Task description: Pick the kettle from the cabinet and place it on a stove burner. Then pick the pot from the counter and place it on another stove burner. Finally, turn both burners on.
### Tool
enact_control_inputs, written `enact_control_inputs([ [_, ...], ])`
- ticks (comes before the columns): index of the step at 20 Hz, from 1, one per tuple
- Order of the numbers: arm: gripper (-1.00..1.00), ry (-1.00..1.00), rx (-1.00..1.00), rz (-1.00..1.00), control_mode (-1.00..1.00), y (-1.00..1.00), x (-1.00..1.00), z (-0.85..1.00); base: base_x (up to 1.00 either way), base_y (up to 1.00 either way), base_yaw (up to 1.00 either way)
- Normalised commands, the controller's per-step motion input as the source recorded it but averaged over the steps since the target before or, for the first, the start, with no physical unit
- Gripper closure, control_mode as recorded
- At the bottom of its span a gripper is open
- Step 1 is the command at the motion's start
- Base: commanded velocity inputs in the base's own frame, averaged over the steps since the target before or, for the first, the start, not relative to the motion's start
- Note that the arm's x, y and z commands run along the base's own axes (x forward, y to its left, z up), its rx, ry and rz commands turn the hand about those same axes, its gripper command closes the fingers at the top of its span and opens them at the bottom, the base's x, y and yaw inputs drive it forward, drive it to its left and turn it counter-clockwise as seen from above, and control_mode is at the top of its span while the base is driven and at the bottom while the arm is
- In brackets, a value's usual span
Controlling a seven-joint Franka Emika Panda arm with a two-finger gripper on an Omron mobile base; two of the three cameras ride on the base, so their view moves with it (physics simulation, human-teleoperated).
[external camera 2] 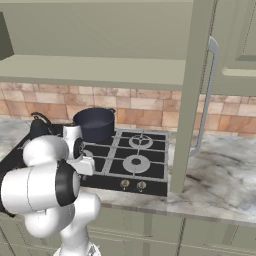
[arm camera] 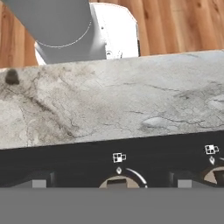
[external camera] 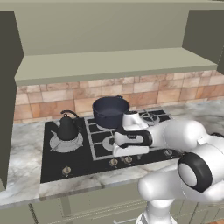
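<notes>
Your pincer (external camera: 117,145) hung with jaws wide apart and empty over the stove's front knobs (external camera: 120,161), while kettle (external camera: 68,127) and pot (external camera: 110,111) sat on separate burners.

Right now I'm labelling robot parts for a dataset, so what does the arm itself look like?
The arm is glossy white, built of rounded, bulbous segments with black rings at the joints. The hand is a blocky white piece with a dark band, ending in the gripper.
</notes>
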Motion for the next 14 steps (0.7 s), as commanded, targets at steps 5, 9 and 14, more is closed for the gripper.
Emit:
enact_control_inputs([
  [5, -1.0, 0.0, 0.0, 0.0, -1.0, 0.03, 0.2, -0.1, 0.0, 0.0, 0.0],
  [9, -1.0, 0.0, 0.0, 0.0, -1.0, 0.06, 0.08, -0.09, 0.0, 0.0, 0.0],
  [14, -1.0, 0.0, 0.0, 0.0, -1.0, 0.05, 0.02, -0.13, 0.0, 0.0, 0.0],
])
